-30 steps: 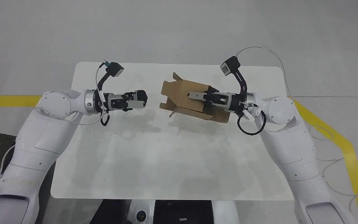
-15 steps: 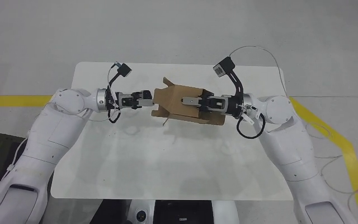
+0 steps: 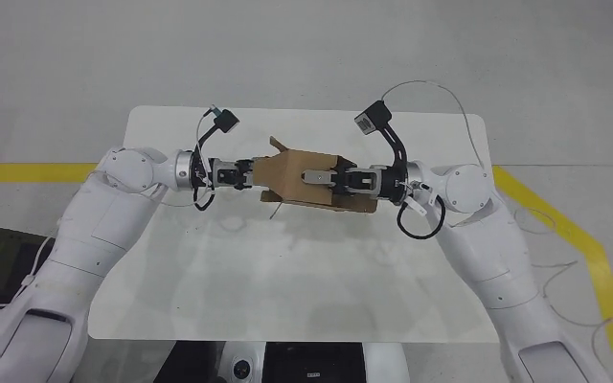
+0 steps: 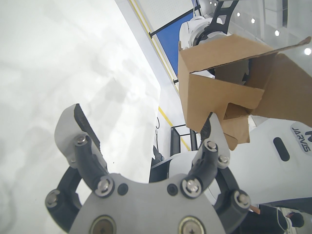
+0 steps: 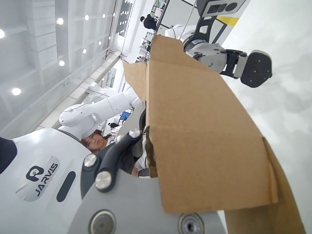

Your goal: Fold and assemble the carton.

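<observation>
Matt cardboard carton (image 3: 283,172) over a smooth, faintly glossy table (image 3: 287,282).

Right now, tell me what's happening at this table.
The right arm holds a half-folded brown carton over the white table, its jaws clamped on one panel. The left arm has its jaws open at the carton's opposite end, one fingertip at a flap edge.

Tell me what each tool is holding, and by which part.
The right tool clamps the carton by one wall panel, at the end nearer its arm. The left tool is open, holding nothing.
</observation>
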Robot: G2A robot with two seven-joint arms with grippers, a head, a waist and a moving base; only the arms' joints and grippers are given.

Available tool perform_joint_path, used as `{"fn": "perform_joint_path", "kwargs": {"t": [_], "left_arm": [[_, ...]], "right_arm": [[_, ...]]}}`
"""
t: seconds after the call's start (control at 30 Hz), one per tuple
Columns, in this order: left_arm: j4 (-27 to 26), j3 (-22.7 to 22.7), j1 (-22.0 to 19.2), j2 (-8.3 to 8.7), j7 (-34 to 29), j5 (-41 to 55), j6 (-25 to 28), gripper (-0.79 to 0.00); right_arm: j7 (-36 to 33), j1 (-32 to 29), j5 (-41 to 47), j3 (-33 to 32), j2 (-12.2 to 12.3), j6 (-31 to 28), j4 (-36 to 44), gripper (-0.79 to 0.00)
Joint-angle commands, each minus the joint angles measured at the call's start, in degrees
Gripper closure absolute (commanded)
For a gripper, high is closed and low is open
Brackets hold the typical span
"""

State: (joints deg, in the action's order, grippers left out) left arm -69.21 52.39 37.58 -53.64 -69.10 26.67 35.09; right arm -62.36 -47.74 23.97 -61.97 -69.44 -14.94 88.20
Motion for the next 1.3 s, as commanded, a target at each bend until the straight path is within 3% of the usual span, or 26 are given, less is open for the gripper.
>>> {"fn": "perform_joint_path", "kwargs": {"t": [0.0,1.27], "left_arm": [[0.0,0.0,-0.14,-0.13,-0.2,0.26,-0.12,-0.785],[-1.82,1.78,1.05,-0.26,-1.68,1.64,-1.59,-0.785]], "right_arm": [[-0.22,0.2,0.14,0.41,-0.07,-0.12,-0.04,0.0],[0.07,2.16,1.92,3.98,-1.14,-1.87,-2.09,0.0]]}}
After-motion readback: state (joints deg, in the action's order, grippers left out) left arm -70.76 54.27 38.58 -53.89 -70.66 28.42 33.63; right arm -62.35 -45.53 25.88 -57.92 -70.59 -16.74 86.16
